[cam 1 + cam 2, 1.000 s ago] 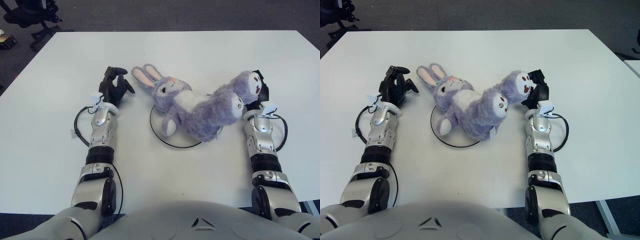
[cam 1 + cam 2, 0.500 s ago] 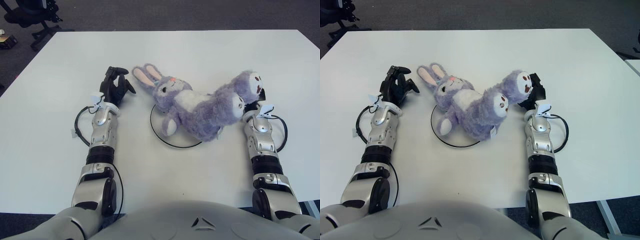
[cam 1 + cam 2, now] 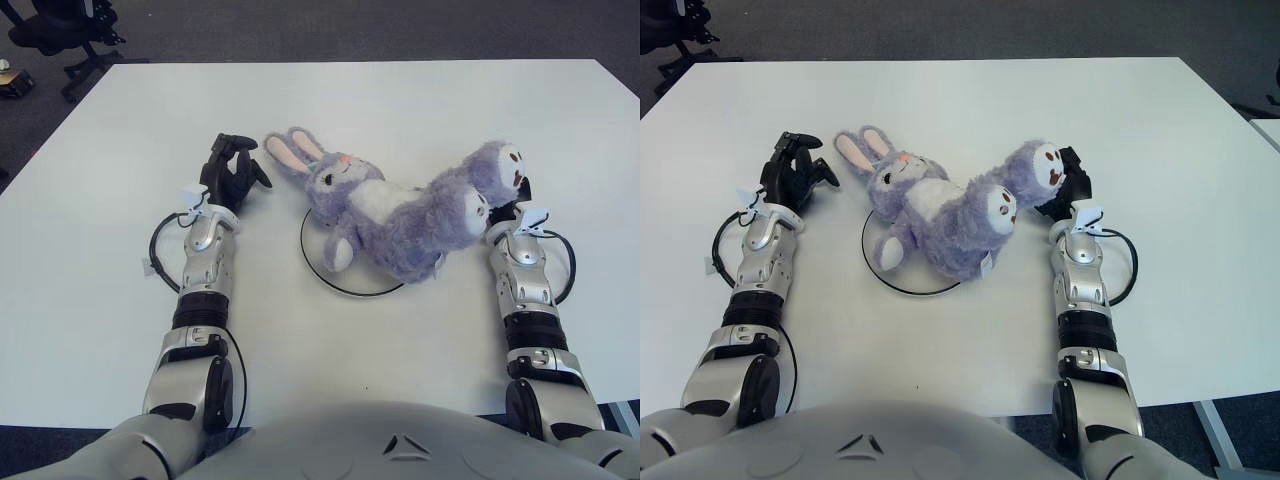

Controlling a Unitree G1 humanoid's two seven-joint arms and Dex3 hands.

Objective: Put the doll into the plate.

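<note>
The doll (image 3: 395,212) lies across the plate (image 3: 345,285) on the surface (image 3: 400,110). The right robot hand (image 3: 1068,185) sits against its foot. The left robot hand (image 3: 232,172) stays beside the ears, fingers curled, holding nothing.

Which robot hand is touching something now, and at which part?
The right robot hand sits against the doll's foot; a grip cannot be confirmed. The left robot hand holds nothing.

A white table (image 3: 400,110) fills most of the scene, lit evenly, with soft shadows cast on it. Beyond its far edge a dark grey floor (image 3: 330,30) is seen. At the far left a black chair (image 3: 62,28) on a wheeled base is partly shown. A further pale surface (image 3: 1268,130) is glimpsed at the right edge.
</note>
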